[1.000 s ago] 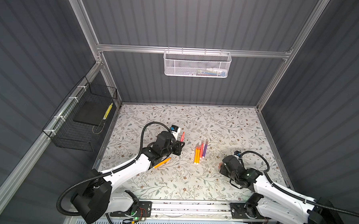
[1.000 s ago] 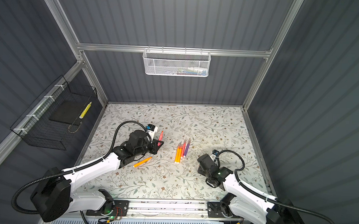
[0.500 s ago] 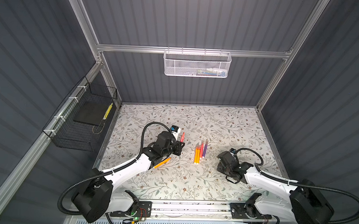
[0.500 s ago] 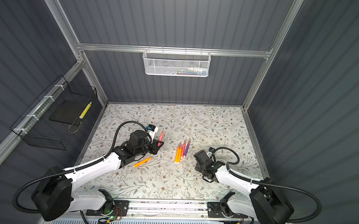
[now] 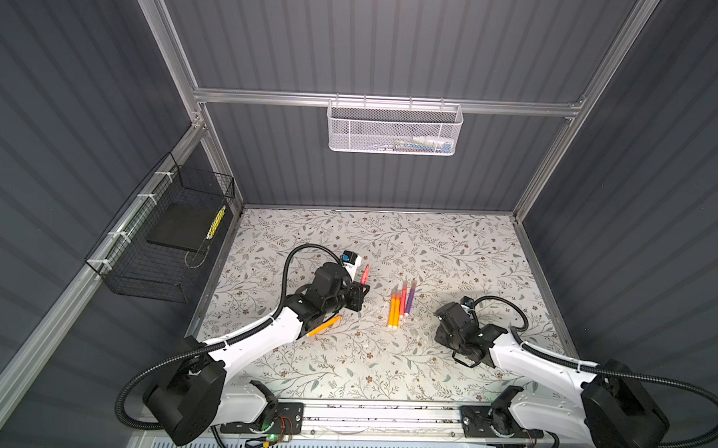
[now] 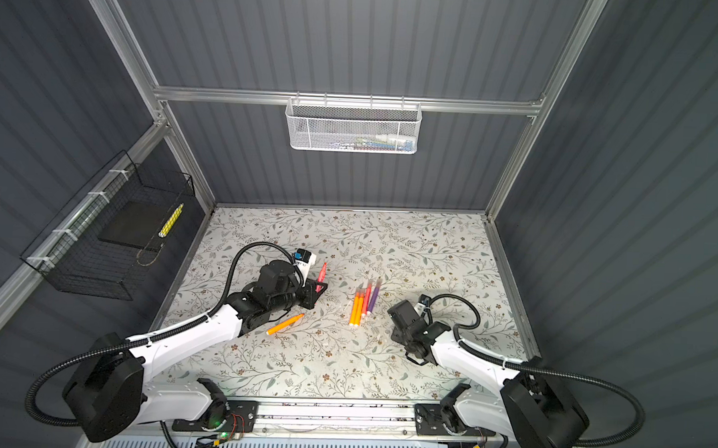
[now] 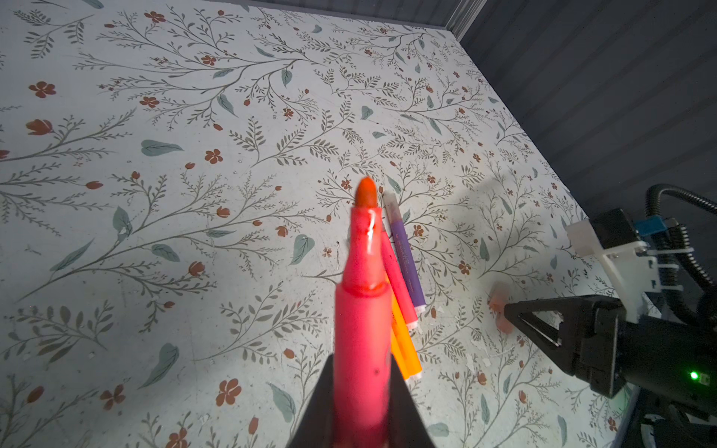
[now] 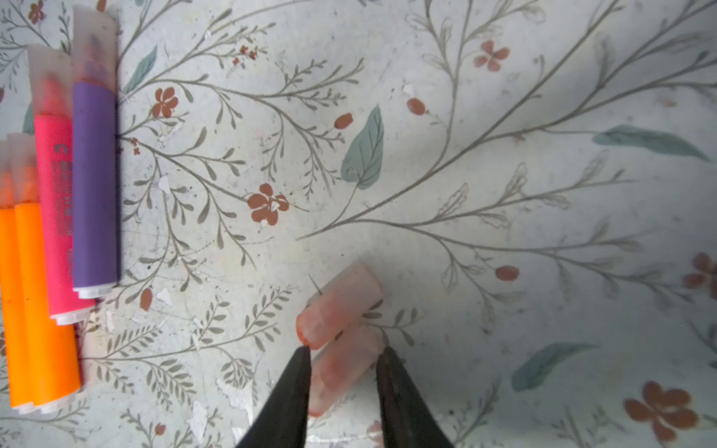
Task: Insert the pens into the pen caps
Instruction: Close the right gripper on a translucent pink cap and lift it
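My left gripper (image 7: pixel 361 360) is shut on an uncapped red-pink pen (image 7: pixel 362 310), tip pointing up and away; both top views show this pen (image 5: pixel 365 273) (image 6: pixel 322 271). Several capped pens lie side by side mid-table: purple (image 8: pixel 94 182), red-pink (image 8: pixel 54 209) and two orange (image 8: pixel 35 302). One more orange pen (image 5: pixel 323 325) lies beside the left arm. Two pinkish pen caps rest on the table right of that row. My right gripper (image 8: pixel 345 351) is down on one cap (image 8: pixel 345 368), its fingers still part open on both sides. The other cap (image 8: pixel 339 306) lies just beyond the fingertips.
The floral table (image 5: pixel 452 245) is walled on three sides. A white mesh basket (image 5: pixel 394 129) hangs on the back wall and a black wire basket (image 5: pixel 161 241) on the left wall. The right gripper (image 7: pixel 508 310) shows low at the left wrist view's side.
The right arm has shifted a little towards the pen row and its jaws have narrowed around the cap. The left arm and its pen have not moved.
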Robot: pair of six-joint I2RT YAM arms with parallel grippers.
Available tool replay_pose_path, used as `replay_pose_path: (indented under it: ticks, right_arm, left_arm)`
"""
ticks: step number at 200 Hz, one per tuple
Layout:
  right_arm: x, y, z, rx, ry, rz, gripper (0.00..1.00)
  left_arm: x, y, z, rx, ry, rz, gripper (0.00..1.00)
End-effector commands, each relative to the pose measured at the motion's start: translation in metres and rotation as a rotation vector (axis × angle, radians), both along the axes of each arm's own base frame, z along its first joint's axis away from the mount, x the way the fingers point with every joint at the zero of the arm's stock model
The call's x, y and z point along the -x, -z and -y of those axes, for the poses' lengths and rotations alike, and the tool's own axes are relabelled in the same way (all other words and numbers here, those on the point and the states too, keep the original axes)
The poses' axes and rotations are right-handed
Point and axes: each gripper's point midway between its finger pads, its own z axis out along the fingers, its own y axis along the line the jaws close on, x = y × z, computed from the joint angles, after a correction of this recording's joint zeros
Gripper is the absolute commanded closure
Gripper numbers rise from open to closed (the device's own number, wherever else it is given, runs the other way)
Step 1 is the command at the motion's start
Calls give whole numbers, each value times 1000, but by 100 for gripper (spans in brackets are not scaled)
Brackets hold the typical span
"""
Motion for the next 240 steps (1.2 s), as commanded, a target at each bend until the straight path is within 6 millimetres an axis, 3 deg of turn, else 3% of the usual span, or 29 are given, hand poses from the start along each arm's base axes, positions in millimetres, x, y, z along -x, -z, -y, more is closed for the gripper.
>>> replay_pose_path:
  ticks: [1,149,199,240]
  right_arm:
    - [5,3,11,34,25,-10,71]
    - [5,18,7,59,9,-63,72]
    - [7,17,6,44,8,-61,84]
    - [7,2,6,11,12,-21,89]
  left_arm:
    - [1,-8,5,10,28,22,100]
    - [0,-7,6,10,32,17,100]
    - [1,-7,6,11,33,18,100]
    - [1,-6,7,11,37,15,100]
